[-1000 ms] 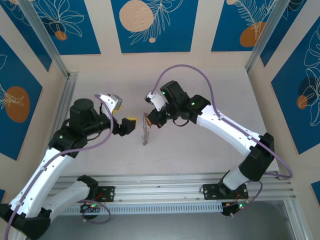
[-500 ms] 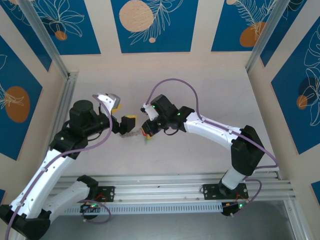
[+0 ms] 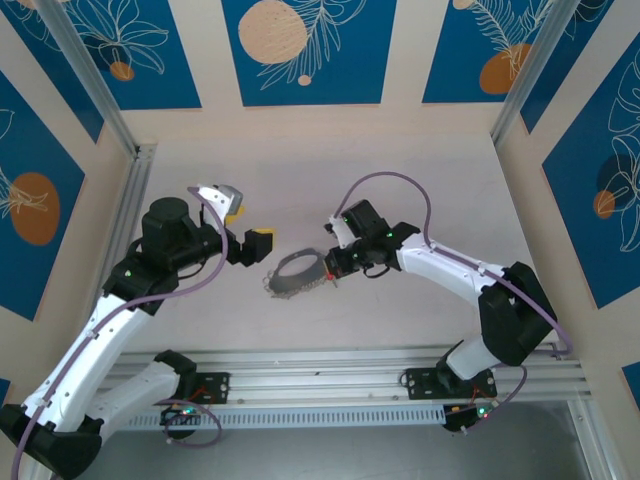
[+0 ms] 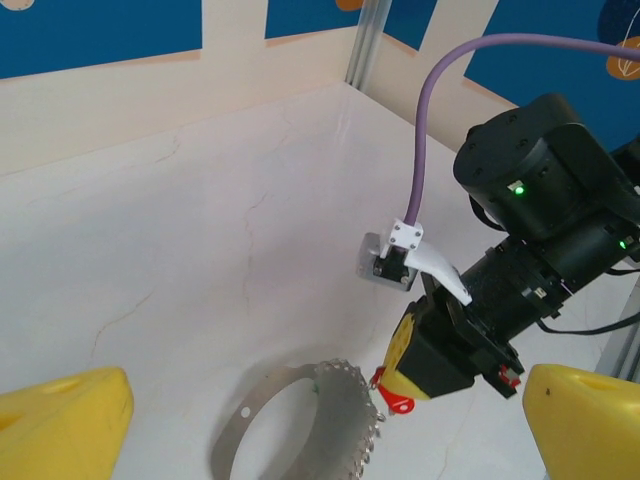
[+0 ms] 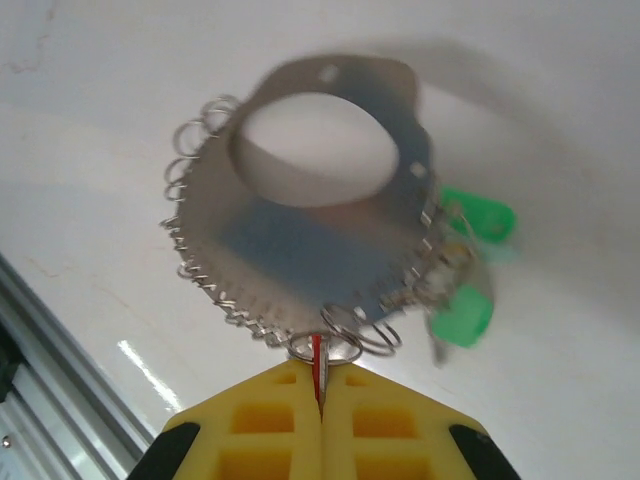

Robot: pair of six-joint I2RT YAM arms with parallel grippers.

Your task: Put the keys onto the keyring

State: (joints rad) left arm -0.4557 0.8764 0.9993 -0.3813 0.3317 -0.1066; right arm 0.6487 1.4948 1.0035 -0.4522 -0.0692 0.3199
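The right jaws are pinching shut on the red key (image 5: 317, 368), holding it right at a small split ring (image 5: 327, 345) on the keyring (image 3: 293, 273), which is hanging from the jaws between the arms. The left jaws are hanging wide open and empty beside it. They probably ought to be pinning the keyring during threading.

You have a pale table (image 3: 430, 170) with thin crack lines (image 4: 252, 225) on it. Cream walls stand around it with blue panels (image 3: 345, 60) showing orange circles (image 3: 272, 30) and white leaves. Silver posts (image 3: 85, 75) stand at the back corners. A silver rail (image 3: 330, 362) runs along the near edge.
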